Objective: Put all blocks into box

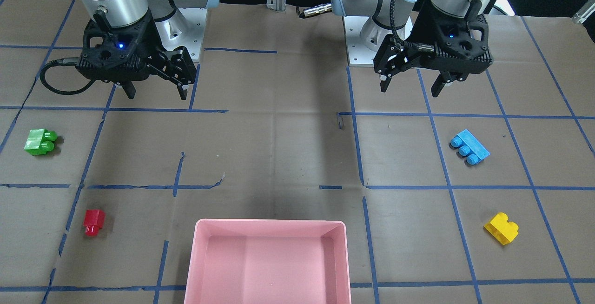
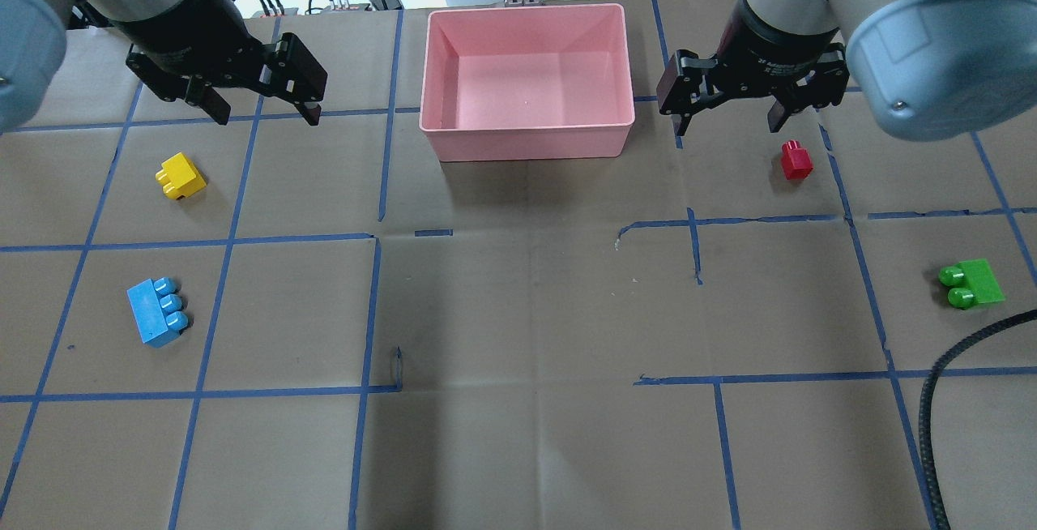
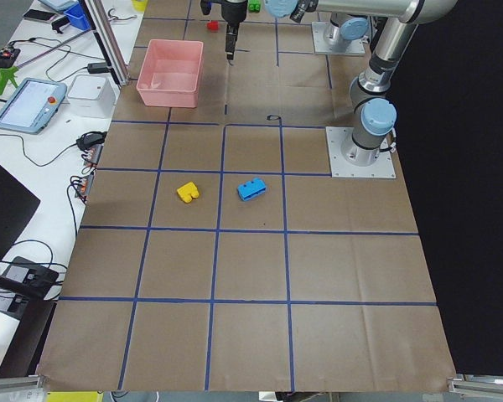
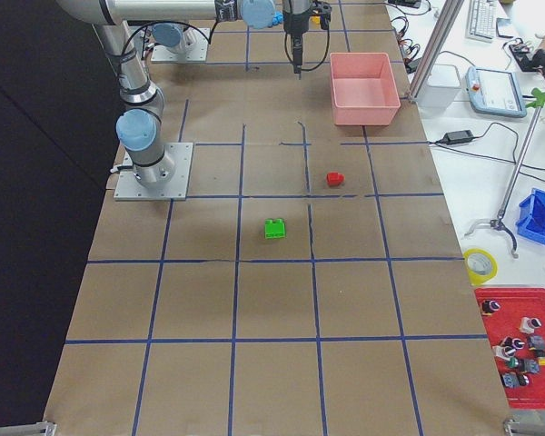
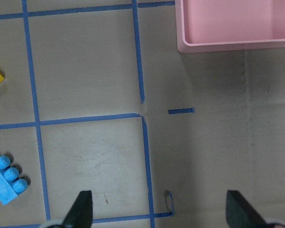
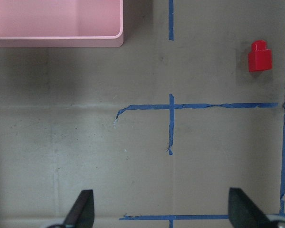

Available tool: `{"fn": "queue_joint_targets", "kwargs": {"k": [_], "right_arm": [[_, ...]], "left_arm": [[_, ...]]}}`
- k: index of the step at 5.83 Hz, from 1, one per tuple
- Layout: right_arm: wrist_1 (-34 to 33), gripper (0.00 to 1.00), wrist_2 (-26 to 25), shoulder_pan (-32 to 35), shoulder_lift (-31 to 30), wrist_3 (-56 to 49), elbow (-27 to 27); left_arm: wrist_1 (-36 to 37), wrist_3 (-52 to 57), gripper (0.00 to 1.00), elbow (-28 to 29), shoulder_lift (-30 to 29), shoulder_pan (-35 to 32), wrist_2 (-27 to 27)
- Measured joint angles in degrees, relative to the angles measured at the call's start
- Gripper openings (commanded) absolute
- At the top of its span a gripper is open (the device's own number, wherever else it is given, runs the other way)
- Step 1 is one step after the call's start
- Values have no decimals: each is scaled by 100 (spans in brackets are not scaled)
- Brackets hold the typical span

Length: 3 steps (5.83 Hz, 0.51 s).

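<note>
The pink box [image 2: 527,143] stands empty at the table's far middle edge. The yellow block [image 2: 181,177] and the blue block [image 2: 157,311] lie on my left side. The red block [image 2: 796,160] and the green block [image 2: 970,284] lie on my right side. My left gripper [image 2: 266,118] is open and empty, hovering left of the box, nearer me than the yellow block. My right gripper [image 2: 727,126] is open and empty, hovering right of the box, nearer me than the red block [image 6: 260,56]. The blue block [image 5: 8,178] shows at the left wrist view's lower left.
Brown paper with a blue tape grid covers the table. A black cable [image 2: 964,368] loops in at the near right. The two arm bases [image 1: 372,48] stand on the robot's side. Devices and cables lie on a side bench [image 3: 33,100] beyond the box.
</note>
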Motion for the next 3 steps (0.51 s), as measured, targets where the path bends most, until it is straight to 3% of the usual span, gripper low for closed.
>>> {"fn": "queue_joint_targets", "kwargs": {"k": [3], "right_arm": [[-27, 100, -9, 0, 2, 1, 35]], "left_arm": [[8, 3, 99, -6, -3, 17, 0]]}}
